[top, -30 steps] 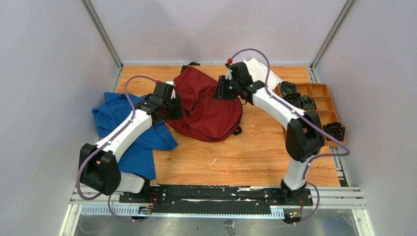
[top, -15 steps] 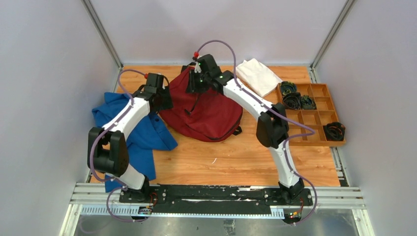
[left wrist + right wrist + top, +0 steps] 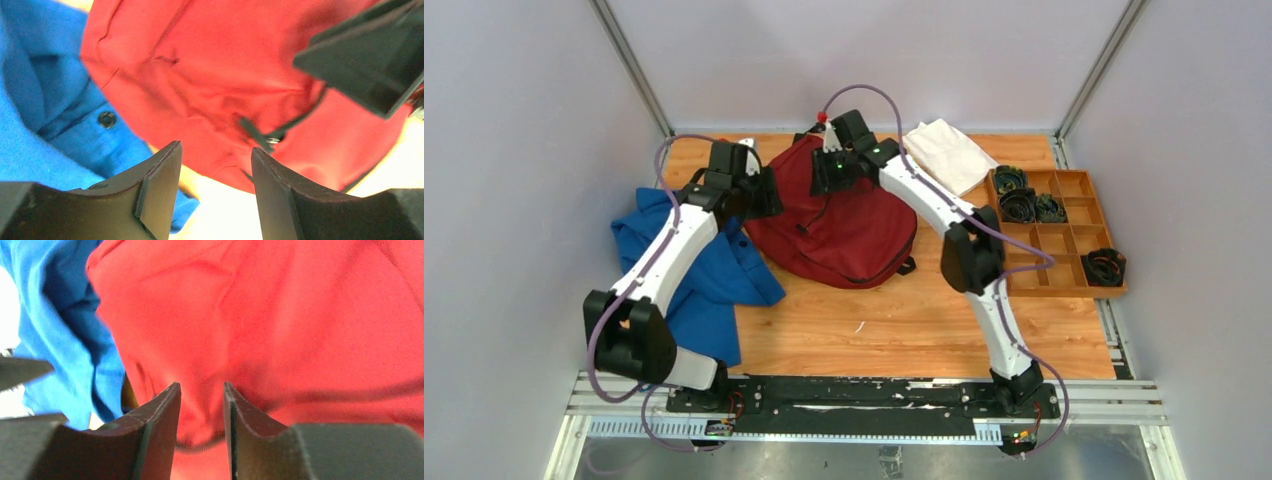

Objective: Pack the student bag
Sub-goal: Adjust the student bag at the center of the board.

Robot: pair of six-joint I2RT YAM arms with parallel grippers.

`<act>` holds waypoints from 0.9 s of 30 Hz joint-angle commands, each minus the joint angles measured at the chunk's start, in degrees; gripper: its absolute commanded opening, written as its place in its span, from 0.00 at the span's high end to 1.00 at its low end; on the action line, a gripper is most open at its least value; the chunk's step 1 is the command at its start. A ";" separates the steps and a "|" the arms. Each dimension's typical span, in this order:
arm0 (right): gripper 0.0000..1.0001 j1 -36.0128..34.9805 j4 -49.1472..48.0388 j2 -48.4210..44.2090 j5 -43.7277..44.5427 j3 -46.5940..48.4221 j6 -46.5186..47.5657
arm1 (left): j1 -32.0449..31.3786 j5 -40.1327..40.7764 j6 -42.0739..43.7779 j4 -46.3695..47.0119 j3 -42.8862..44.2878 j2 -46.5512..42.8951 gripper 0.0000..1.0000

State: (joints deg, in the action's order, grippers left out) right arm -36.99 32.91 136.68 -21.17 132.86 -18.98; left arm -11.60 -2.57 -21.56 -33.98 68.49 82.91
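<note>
The student bag (image 3: 854, 230) is a dark red backpack lying mid-table, with its far-left corner lying flat. My right gripper (image 3: 824, 178) is over that corner. In the right wrist view its jaws (image 3: 201, 387) stand a narrow gap apart, with a fold of red bag fabric (image 3: 300, 315) and its black zipper edge between them. My left gripper (image 3: 759, 192) is open at the bag's left edge. In the left wrist view (image 3: 216, 150) it is empty above the red fabric (image 3: 210, 75), near a black zipper pull (image 3: 257, 135).
A blue garment (image 3: 699, 285) lies left of the bag, under the left arm, and also shows in the left wrist view (image 3: 45, 100). A white folded cloth (image 3: 949, 155) lies at the back right. An orange compartment tray (image 3: 1079, 215) holding black coiled items stands at the right edge.
My right gripper has swung left across the bag to its far-left corner. My left gripper has moved back along the bag's left edge.
</note>
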 commanded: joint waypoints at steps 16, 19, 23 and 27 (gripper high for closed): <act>0.57 5.90 1.32 -0.51 6.85 -2.20 2.57 | 2.92 -3.58 -3.21 8.36 5.65 17.58 0.42; 0.58 6.68 2.10 -1.12 9.10 -6.48 4.19 | 3.86 -2.11 -2.64 7.87 4.60 17.24 0.42; 0.60 8.07 1.77 -7.41 13.64 -16.62 5.32 | 5.15 -0.56 -1.49 6.33 4.23 17.07 0.42; 0.61 8.65 0.53 -15.21 14.67 -24.32 6.32 | 5.35 -0.68 0.21 5.30 5.31 18.14 0.42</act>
State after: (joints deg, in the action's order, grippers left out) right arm -30.39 29.74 128.66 -11.35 114.50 -15.53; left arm -7.25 -5.74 -23.81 -26.04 73.73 101.41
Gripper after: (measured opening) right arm 0.393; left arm 0.580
